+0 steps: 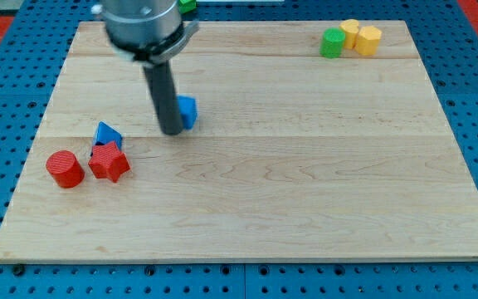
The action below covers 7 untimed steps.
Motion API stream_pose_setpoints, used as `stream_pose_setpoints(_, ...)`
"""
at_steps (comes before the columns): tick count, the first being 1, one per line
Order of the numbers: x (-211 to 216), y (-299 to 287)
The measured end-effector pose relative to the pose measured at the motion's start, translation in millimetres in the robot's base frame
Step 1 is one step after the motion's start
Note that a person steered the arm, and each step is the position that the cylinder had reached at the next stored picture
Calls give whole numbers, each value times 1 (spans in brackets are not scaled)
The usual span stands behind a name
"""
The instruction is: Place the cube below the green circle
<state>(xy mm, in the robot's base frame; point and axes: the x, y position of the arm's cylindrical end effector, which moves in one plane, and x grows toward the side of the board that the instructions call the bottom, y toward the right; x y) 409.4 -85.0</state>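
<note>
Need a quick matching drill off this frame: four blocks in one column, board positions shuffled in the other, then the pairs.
Things:
1. blue cube
2. green cylinder
3. red cylinder
4. blue triangle

Places:
A. furthest toward the view's left, beside the red star
B. view's top right, next to two yellow blocks
C. just above the red star
D. right against my tip, on the view's right side

Pairs: 1-D, 2-B, 3-A, 4-C
</note>
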Motion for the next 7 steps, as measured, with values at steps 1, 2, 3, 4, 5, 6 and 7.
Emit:
stream_pose_setpoints(1, -49, 80)
stream_pose_setpoints(2, -23, 68)
stream_pose_setpoints(3, 32, 6)
stream_pose_setpoints(4, -20, -45)
stream_pose_setpoints(5, -53, -15)
stream_pose_setpoints(6, -70, 95)
stream_pose_setpoints(7, -71, 166)
